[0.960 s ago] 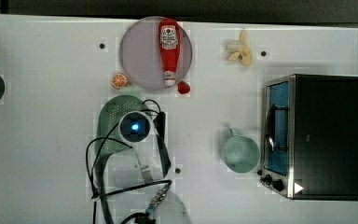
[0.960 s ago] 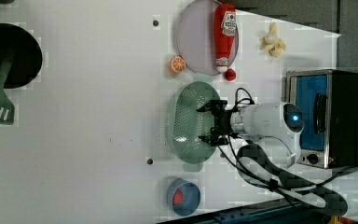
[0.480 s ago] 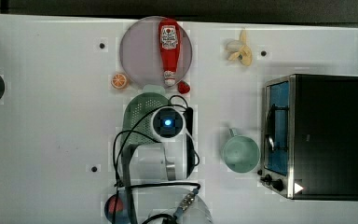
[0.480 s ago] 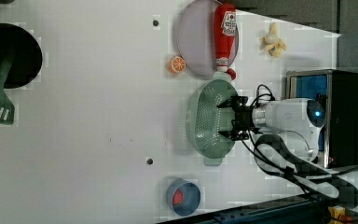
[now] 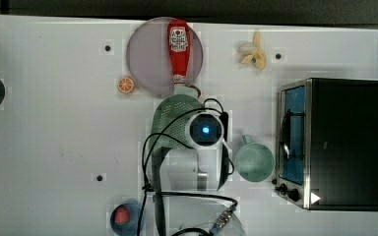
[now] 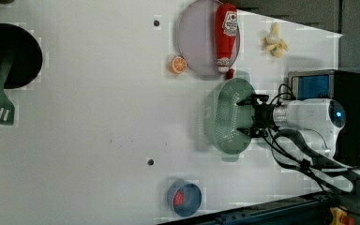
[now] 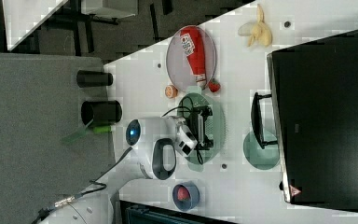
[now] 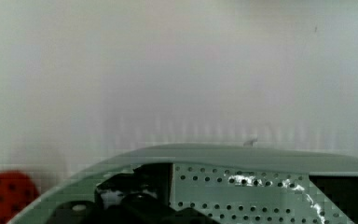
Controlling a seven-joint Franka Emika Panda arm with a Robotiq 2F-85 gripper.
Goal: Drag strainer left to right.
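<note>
1. Nearest the robot's base in the top view, a blue bowl holding a strawberry sits on the white table, well apart from the work.
2. The gripper is down inside the strainer, at the wall on the left view's right. In the left view one finger lies toward the plate end and the other toward the bowl end. They are spread fully apart and, as far as I can judge, grip nothing; they seem to bear on the inner wall.
3. The strainer lies mid-table in the top view, its holed centre showing left of the wrist. The cup is near on the top view's right, with the oven beyond it.
4. Handling, as a judgement: thin plastic, so light, fairly stiff, and apt to slide easily on the smooth table. It could tip or skate away if pushed high on the rim. Pressing low against the inner wall, or pinching the broad rim, looks the safest hold.
5. Farther off, the strainer's far end nearly touches a small strawberry and the grey plate, which carries a ketchup bottle. An orange slice lies beside the plate.
6. Farthest, a banana rests near the table's far edge.
</note>
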